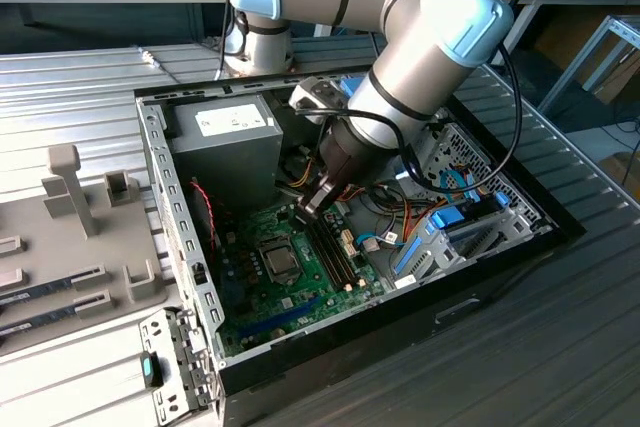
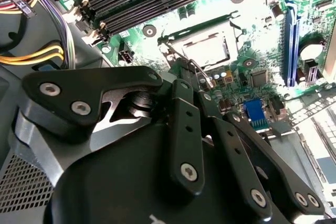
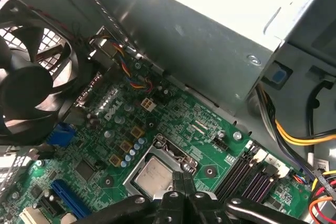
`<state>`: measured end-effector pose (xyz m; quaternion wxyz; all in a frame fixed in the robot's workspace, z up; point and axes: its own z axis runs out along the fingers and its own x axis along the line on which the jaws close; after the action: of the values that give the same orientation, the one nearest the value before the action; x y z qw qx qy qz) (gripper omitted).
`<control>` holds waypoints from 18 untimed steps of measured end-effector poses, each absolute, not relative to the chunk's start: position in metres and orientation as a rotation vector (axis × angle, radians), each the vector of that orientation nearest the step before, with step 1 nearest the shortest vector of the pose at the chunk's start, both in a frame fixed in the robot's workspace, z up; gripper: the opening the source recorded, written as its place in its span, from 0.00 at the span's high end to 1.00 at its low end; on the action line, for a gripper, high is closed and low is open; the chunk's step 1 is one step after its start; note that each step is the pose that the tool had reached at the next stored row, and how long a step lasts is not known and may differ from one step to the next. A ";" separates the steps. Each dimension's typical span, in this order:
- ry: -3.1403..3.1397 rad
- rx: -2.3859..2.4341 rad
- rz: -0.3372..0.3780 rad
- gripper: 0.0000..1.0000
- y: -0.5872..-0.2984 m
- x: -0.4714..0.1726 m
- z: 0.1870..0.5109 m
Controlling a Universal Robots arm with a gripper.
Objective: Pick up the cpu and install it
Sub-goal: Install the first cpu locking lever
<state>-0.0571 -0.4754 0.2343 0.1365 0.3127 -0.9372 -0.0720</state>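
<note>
The cpu (image 1: 281,263) lies flat in the socket's metal frame on the green motherboard (image 1: 250,292), inside the open computer case. Its silvery top shows in both wrist views (image 2: 210,50) (image 3: 153,177). My gripper (image 1: 305,212) hangs above the board, just off the socket's edge toward the memory slots. Its two black fingers (image 3: 182,182) stand pressed together with nothing between them; the gripper (image 2: 203,80) is shut and apart from the cpu.
A grey power supply (image 1: 235,132) fills the case's back corner. Memory slots (image 1: 335,247), loose coloured cables (image 1: 400,217) and a blue drive bay (image 1: 450,232) lie toward the exterior view's right. A black fan (image 3: 26,87) sits by the board. A grey fixture tray (image 1: 70,207) stands outside.
</note>
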 end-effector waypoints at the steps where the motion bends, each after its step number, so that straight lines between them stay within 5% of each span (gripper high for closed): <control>1: -2.713 0.905 -0.207 0.89 -0.475 -0.057 0.234; 18: -2.705 0.891 -0.137 0.89 -0.478 -0.057 0.220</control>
<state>-0.0571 -0.4778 0.2196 0.1445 0.3090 -0.9388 -0.0477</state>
